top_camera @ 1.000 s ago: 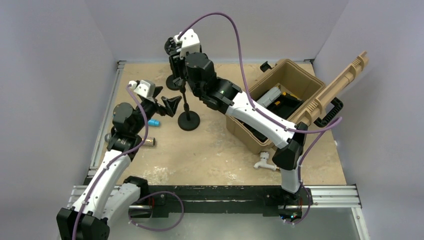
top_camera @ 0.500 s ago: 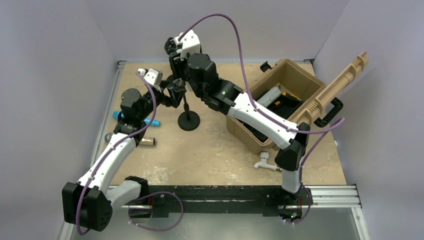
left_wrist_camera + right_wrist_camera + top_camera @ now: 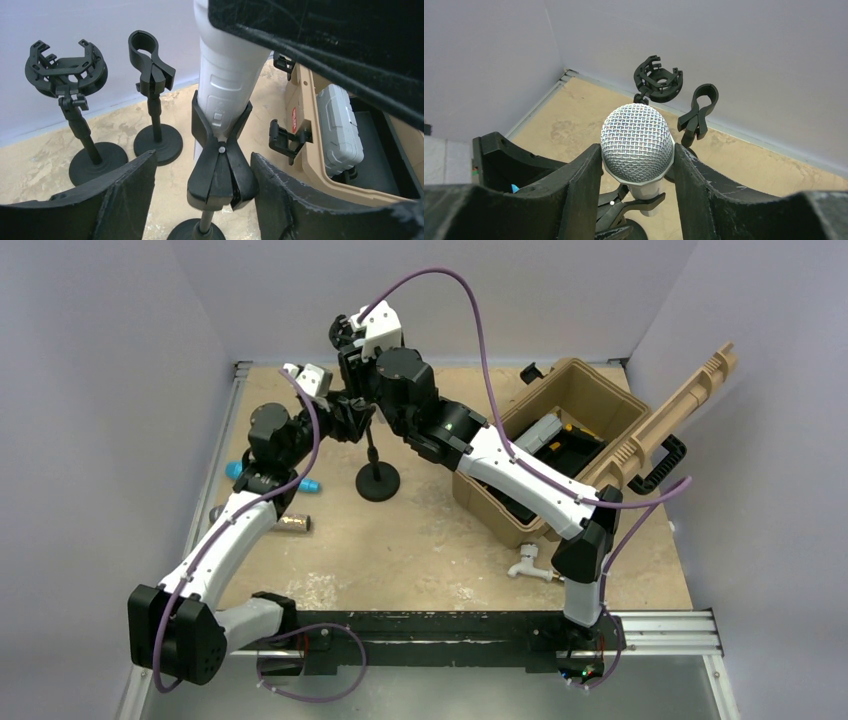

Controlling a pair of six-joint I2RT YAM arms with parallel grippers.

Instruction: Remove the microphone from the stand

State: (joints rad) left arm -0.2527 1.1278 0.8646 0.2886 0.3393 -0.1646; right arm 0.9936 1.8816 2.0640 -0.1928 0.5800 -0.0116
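Sandy tabletop point(image 3: 430, 540), grey walls point(image 3: 520, 300) at far edge. Right gripper point(image 3: 637, 170) clamped on white mesh-headed microphone point(image 3: 637, 135). Left gripper point(image 3: 202, 187) spread open either side of black clip stand point(image 3: 220, 172), not touching it.

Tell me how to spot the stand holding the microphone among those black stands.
Start at the open tan case on the right of the table and look left to three black stands. The loaded stand is the one closest to the case. Unlike the empty clip stand and the ring cradle stand nearer the back wall, its clip pinches a white microphone with a silver mesh head.
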